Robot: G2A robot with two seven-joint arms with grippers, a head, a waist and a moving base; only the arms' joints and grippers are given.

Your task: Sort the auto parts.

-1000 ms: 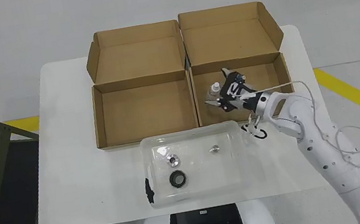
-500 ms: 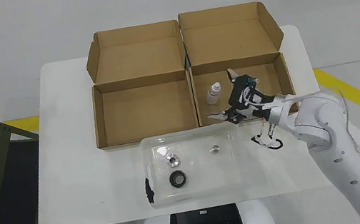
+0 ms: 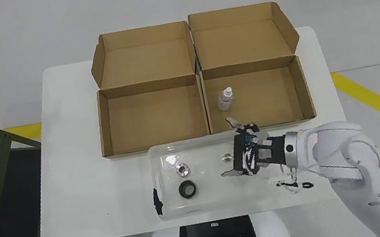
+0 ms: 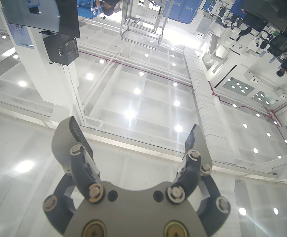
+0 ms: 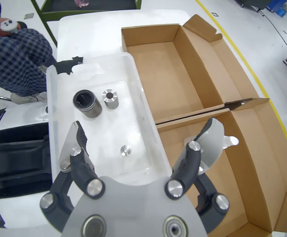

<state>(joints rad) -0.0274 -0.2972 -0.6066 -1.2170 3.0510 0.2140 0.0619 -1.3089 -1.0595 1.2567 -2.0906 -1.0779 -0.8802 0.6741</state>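
Right arm [image 3: 338, 152] in from 5 o'clock of the top view, bent sharply at the elbow, forearm lying level and aimed toward 9 o'clock. Right gripper [image 3: 226, 149] just off centre at 5 o'clock, tips toward 9 o'clock, jaws spread wide, nothing held between them. Left gripper [image 4: 133, 125] tilted a little above level, jaws likewise wide apart and empty, ribbed inner pads facing each other.

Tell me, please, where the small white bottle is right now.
In the top view, the white bottle sits in the right cardboard box, by its left wall, beyond the clear bin.
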